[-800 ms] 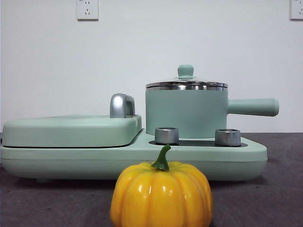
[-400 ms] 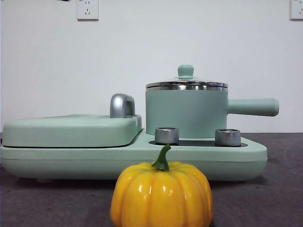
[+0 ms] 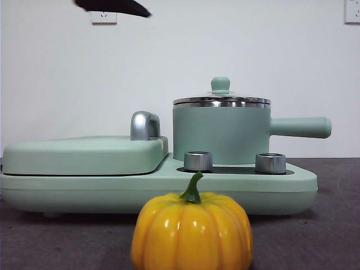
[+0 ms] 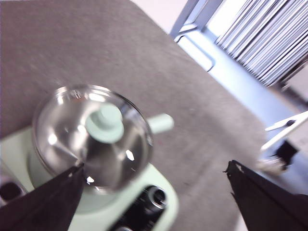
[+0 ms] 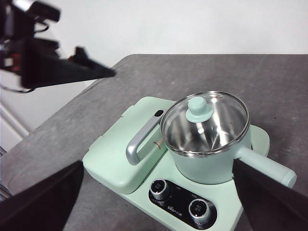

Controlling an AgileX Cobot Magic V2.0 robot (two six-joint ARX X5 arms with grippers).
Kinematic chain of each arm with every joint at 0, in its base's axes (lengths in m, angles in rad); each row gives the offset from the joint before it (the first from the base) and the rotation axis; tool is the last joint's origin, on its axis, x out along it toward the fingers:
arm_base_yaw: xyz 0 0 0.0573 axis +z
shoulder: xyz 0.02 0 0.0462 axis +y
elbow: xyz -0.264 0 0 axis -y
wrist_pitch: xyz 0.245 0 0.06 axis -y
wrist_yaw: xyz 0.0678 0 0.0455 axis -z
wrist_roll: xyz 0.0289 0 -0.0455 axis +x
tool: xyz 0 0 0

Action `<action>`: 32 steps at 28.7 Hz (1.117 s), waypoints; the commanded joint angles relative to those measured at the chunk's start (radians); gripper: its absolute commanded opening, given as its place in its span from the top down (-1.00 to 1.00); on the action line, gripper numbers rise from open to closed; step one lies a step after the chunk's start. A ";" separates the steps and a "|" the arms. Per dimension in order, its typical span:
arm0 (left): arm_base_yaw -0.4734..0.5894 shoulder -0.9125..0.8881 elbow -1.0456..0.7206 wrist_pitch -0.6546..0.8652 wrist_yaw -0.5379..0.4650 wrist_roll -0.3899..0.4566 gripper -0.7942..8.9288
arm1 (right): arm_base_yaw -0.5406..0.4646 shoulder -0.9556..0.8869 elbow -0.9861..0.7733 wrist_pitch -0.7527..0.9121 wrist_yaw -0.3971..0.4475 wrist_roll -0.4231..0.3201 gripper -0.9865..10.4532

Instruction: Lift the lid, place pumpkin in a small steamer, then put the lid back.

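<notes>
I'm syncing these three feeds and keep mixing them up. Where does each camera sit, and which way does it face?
Front view: low at table height, level across the pumpkin to the small steamer; one black arm tip shows at the top.
Left wrist view: above, looking down on the lid; left pincer open.
Right wrist view: high, angled down at the cooker; right pincer open, the other arm upper left.
All three share the lidded steamer.

Mint-green cooker base [image 3: 281, 188] w/ flat griddle cover [image 3: 84, 154], chrome handle [image 3: 144, 125], two metal dials [image 3: 198, 161]; grey table [image 3: 326, 236], wall sockets [image 3: 103, 17].
</notes>
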State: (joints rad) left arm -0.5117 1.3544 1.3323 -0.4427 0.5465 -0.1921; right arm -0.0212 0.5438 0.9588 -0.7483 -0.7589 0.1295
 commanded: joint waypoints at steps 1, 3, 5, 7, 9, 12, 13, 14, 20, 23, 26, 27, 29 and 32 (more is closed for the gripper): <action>-0.046 0.112 0.121 -0.023 -0.090 0.097 -0.14 | -0.001 0.003 0.018 0.006 0.000 0.018 -0.03; -0.075 0.175 0.178 -0.035 -0.159 0.133 -0.14 | -0.001 0.003 0.018 0.006 0.000 0.022 -0.03; -0.101 0.229 0.222 -0.036 -0.230 0.166 -0.14 | -0.001 0.003 0.018 0.006 0.000 0.023 -0.03; -0.126 0.278 0.253 -0.029 -0.299 0.200 -0.14 | -0.001 0.003 0.018 0.006 0.000 0.024 -0.03; -0.146 0.318 0.277 -0.027 -0.353 0.232 -0.14 | -0.001 0.003 0.018 0.005 0.000 0.028 -0.03; -0.169 0.370 0.288 0.018 -0.387 0.261 -0.14 | -0.001 0.003 0.018 0.006 0.000 0.027 -0.03; -0.172 0.382 0.288 0.034 -0.389 0.263 -0.14 | -0.001 0.003 0.018 0.005 0.000 0.028 -0.03; -0.174 0.394 0.288 0.050 -0.390 0.263 -0.13 | -0.001 0.003 0.018 0.005 0.000 0.028 -0.03; -0.183 0.450 0.288 0.084 -0.391 0.262 -0.13 | -0.001 0.003 0.018 0.005 -0.001 0.027 -0.03; -0.185 0.468 0.288 0.084 -0.391 0.262 -0.13 | -0.001 0.003 0.018 0.005 0.000 0.027 -0.03; -0.190 0.485 0.288 0.080 -0.391 0.262 -0.13 | -0.001 0.003 0.018 0.005 0.000 0.027 -0.03; -0.193 0.491 0.288 0.077 -0.392 0.262 -0.13 | -0.001 0.003 0.018 0.005 0.000 0.027 -0.03; -0.199 0.501 0.288 0.073 -0.391 0.270 -0.13 | -0.001 0.003 0.018 0.005 0.000 0.027 -0.03; -0.209 0.518 0.288 0.070 -0.391 0.304 -0.13 | -0.001 0.003 0.018 0.005 0.000 0.027 -0.03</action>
State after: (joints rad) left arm -0.7120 1.8462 1.5906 -0.3775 0.1558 0.0841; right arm -0.0212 0.5438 0.9588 -0.7506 -0.7589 0.1467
